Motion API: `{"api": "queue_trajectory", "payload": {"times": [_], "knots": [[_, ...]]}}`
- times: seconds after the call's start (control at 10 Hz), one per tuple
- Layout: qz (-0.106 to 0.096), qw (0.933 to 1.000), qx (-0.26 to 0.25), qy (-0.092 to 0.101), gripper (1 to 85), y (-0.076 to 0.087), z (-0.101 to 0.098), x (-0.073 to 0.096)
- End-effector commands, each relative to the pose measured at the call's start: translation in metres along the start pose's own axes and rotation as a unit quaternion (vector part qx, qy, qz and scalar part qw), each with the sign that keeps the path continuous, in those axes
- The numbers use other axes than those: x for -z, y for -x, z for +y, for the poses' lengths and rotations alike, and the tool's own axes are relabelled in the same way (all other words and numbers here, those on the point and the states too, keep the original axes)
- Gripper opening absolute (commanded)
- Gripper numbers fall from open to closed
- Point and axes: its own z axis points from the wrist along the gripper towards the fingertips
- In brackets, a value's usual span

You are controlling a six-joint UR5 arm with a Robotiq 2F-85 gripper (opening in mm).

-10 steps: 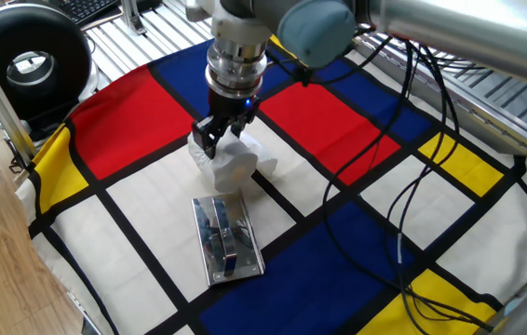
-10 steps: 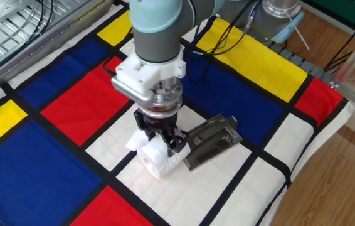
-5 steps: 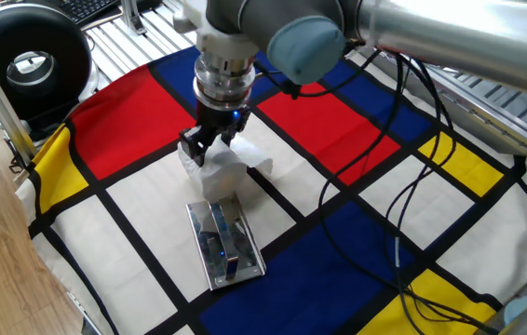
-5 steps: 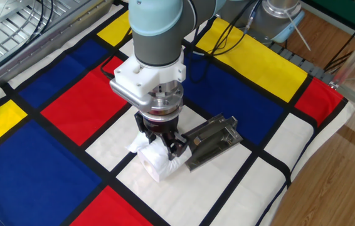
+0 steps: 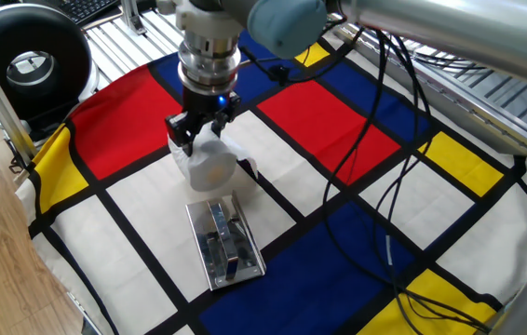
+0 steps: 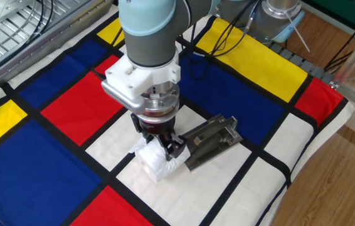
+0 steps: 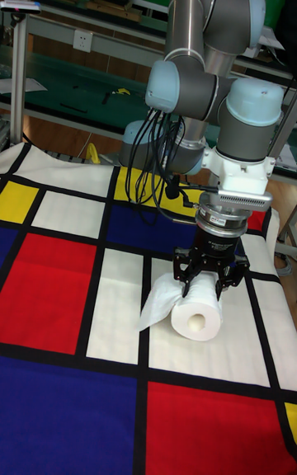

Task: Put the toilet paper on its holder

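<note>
The toilet paper (image 5: 206, 164) (image 6: 157, 164) (image 7: 198, 316) is a white roll lying on its side on a white square of the cloth, with a loose sheet (image 7: 157, 304) trailing off one end. My gripper (image 5: 195, 130) (image 6: 162, 142) (image 7: 208, 276) points straight down and is shut on the roll from above. The holder (image 5: 223, 240) (image 6: 210, 141), a shiny chrome plate with its bar arm, lies flat on the cloth just beside the roll. In the tall fixed view the holder is hidden.
A cloth of red, blue, yellow and white squares (image 5: 338, 121) covers the table. A black round device (image 5: 31, 63) stands beyond the cloth's far corner. Black cables (image 5: 403, 186) hang from the arm over the cloth. A wooden floor (image 6: 328, 182) lies past the table edge.
The gripper has shifted the roll only slightly, still by the holder's end. The holder has stayed where it lay.
</note>
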Motion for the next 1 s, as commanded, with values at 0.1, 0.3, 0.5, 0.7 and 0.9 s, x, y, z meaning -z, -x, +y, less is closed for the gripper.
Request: {"api": "queue_trajectory", "payload": {"times": [0.1, 0.3, 0.5, 0.7, 0.9], "knots": [[0.016, 0.9997, 0.014, 0.012, 1.3, -0.004, 0.006, 0.004], [0.005, 0.9996, -0.001, 0.028, 1.3, 0.001, 0.014, 0.005], [0.008, 0.9996, -0.009, 0.027, 1.3, 0.0, 0.014, 0.005], [0.009, 0.9996, -0.012, 0.025, 1.3, 0.0, 0.013, 0.005], [0.008, 0.9993, -0.021, 0.03, 1.3, 0.0, 0.016, 0.005]]}}
